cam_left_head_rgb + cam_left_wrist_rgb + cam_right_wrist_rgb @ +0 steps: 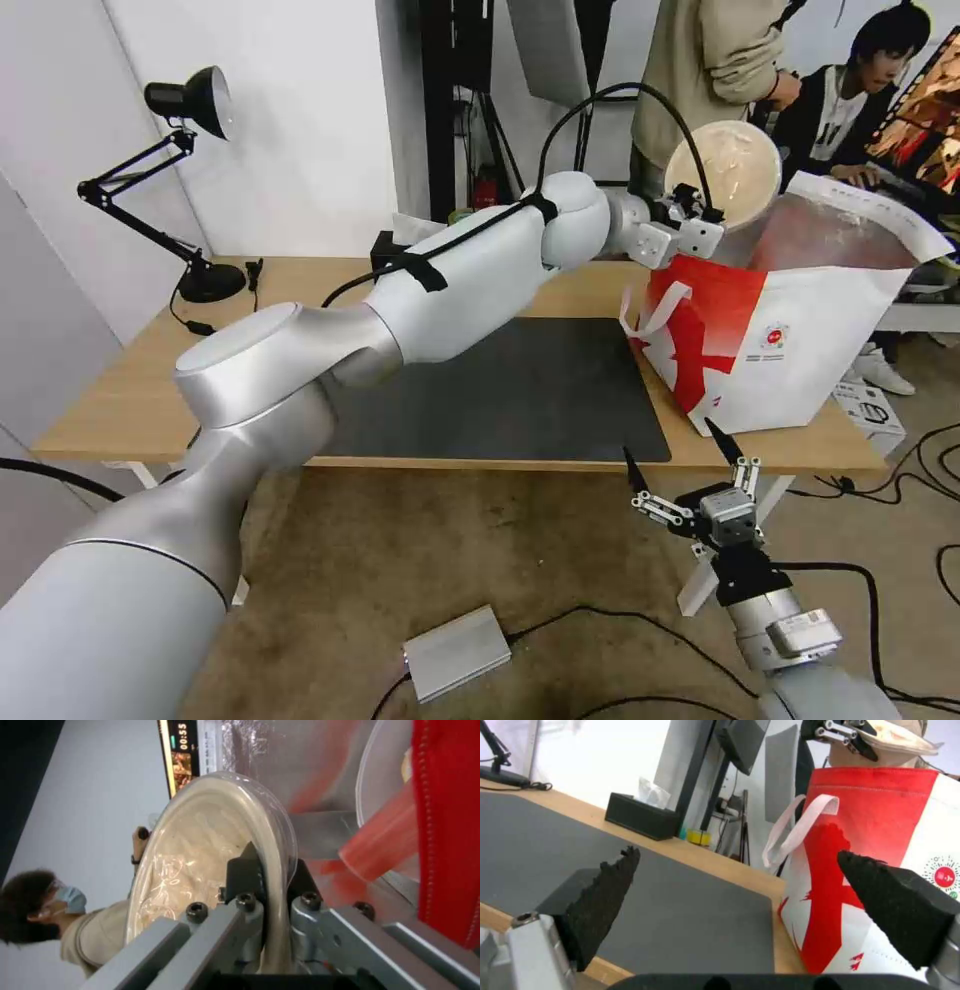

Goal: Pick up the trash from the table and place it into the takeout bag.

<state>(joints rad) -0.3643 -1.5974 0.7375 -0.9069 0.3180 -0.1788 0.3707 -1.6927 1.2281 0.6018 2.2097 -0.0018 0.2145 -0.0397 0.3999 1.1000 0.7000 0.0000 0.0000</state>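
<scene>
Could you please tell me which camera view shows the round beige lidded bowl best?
The left wrist view: the round beige lidded bowl is close, its rim clamped edge-on in the left hand. The head view shows it whole but small, held above the white-and-red takeout bag. The right wrist view catches just its edge.

The right gripper (735,896) is hovering with its black jagged fingers spread wide over the light-wood table (700,857) and dark grey mat (680,907), beside the white-and-red takeout bag (880,832). Above the bag, the left gripper (852,738) is clamping the round beige lidded bowl (900,738).
</scene>
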